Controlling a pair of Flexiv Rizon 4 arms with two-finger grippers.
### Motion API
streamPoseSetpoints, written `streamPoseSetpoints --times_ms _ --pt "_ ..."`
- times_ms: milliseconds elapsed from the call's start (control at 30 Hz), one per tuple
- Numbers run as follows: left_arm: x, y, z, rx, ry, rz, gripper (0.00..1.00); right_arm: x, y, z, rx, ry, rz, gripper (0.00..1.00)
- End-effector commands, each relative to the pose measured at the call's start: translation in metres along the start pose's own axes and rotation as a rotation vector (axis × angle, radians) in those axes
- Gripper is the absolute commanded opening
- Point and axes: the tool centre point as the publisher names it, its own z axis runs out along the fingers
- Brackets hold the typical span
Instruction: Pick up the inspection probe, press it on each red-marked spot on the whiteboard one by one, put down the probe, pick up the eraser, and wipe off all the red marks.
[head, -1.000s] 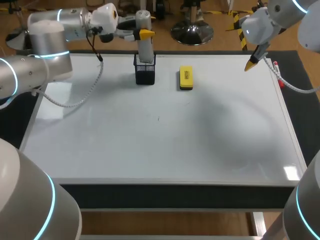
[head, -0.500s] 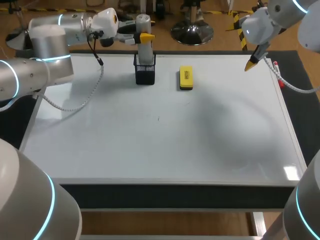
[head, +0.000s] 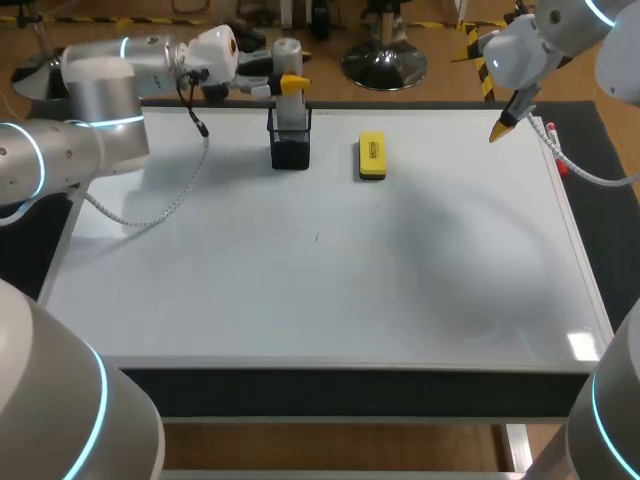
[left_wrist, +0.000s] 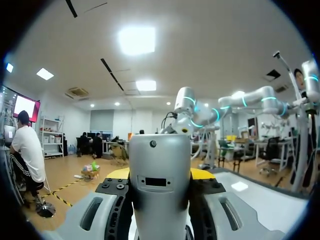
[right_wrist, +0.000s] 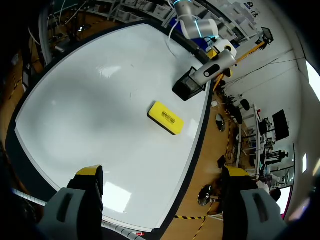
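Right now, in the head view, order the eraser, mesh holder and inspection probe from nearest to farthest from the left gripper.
1. The inspection probe, between the left gripper's fingers.
2. The black mesh holder, just below the gripper.
3. The yellow eraser, right of the holder on the whiteboard.

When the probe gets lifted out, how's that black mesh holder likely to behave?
Probably light: the mesh holder is small and open-walled, so it may drag or tip with the probe. The probe stands tall above it, so sideways pull likely topples it.
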Motion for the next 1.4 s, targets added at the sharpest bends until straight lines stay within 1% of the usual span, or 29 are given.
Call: streamPoseSetpoints --times_ms 33,433,800,1400 --pt "-0.008 0.009 -0.001 0.006 0.020 0.000 0.00 -0.001 0.000 0.000 0.003 0.004 -0.001 1.00" --pt "-0.012 0.024 -0.010 0.005 0.018 -0.019 0.00 -0.001 0.000 0.000 0.003 0.004 -0.001 1.00" --pt "-0.013 0.038 -0.007 0.009 0.010 -0.044 0.00 -0.001 0.000 0.000 0.003 0.004 -0.001 1.00" --pt "-0.012 0.048 -0.006 0.002 0.007 -0.067 0.00 -0.001 0.000 0.000 0.003 0.004 -0.001 1.00"
